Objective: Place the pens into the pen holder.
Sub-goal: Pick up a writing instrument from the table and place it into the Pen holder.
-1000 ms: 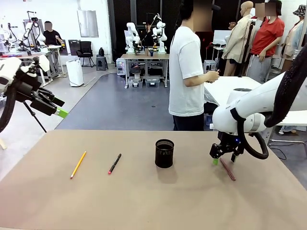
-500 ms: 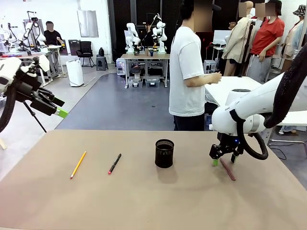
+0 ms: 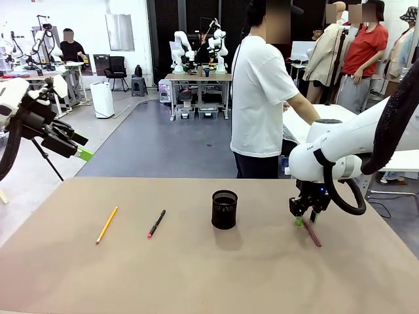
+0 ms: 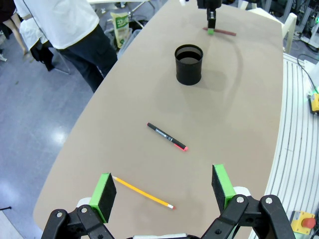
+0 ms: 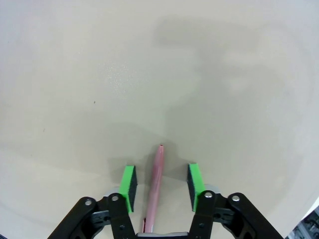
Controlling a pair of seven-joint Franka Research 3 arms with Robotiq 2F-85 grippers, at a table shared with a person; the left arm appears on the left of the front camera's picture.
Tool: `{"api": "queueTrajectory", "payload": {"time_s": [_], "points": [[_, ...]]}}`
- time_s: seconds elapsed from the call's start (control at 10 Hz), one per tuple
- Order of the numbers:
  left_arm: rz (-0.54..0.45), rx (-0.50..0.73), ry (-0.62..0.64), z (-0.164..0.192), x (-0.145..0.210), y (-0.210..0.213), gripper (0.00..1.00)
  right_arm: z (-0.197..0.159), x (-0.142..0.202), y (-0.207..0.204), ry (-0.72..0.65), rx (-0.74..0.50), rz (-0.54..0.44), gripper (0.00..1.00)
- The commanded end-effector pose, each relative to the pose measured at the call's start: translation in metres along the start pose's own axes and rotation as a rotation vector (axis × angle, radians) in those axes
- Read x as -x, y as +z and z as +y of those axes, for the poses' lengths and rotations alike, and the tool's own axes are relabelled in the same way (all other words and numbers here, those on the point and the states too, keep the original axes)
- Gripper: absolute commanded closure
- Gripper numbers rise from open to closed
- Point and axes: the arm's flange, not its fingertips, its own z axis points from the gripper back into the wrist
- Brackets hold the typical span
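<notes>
Right gripper [image 5: 162, 175] low over matte tan table [image 3: 196, 281], green pads astride slim reddish pen [image 5: 155, 189], gap each side, no grip. Black mesh pen holder [image 3: 224, 209] mid-table. Yellow pencil [image 3: 107, 224] and black pen [image 3: 156, 223] flat further left. Left gripper [image 4: 163, 188] aloft, spread wide. Grey-floored lab behind.

Left arm [image 3: 12, 97]: raised high at the left edge of the front view, wrist angled downward toward the middle. Left gripper [image 4: 164, 191]: jaws spread to full width, green pads [image 4: 105, 191] well apart, nothing between them.

Right arm [image 3: 347, 144]: entering from the right, elbow bent, wrist low. Right gripper [image 3: 302, 221]: fingers pointing straight down, jaws drawn in about halfway, pads parallel with a gap between.
</notes>
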Motion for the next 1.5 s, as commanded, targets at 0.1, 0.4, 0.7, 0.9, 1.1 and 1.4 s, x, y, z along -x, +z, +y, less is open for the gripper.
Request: {"api": "queueTrajectory", "payload": {"time_s": [0.1, 0.4, 0.7, 0.9, 1.1, 1.4], "points": [[-0.005, 0.003, -0.001, 0.000, 0.000, 0.001, 0.00, 0.005, -0.003, -0.007, -0.008, 0.030, 0.010, 1.00], [-0.005, 0.003, -0.001, 0.000, 0.000, 0.001, 0.00, 0.006, -0.002, -0.007, 0.000, 0.024, 0.017, 1.00], [-0.005, 0.003, -0.001, 0.000, 0.000, 0.001, 0.00, 0.008, 0.002, 0.008, 0.057, -0.065, 0.007, 1.00], [-0.005, 0.003, -0.001, 0.000, 0.000, 0.001, 0.00, -0.002, 0.006, 0.040, 0.161, -0.317, -0.147, 1.00], [-0.005, 0.003, -0.001, 0.000, 0.000, 0.001, 0.00, -0.006, 0.016, 0.068, 0.292, -0.456, -0.270, 1.00], [-0.005, 0.003, -0.001, 0.000, 0.000, 0.001, 0.00, -0.019, 0.034, 0.100, 0.555, -0.615, -0.506, 1.00]]}}
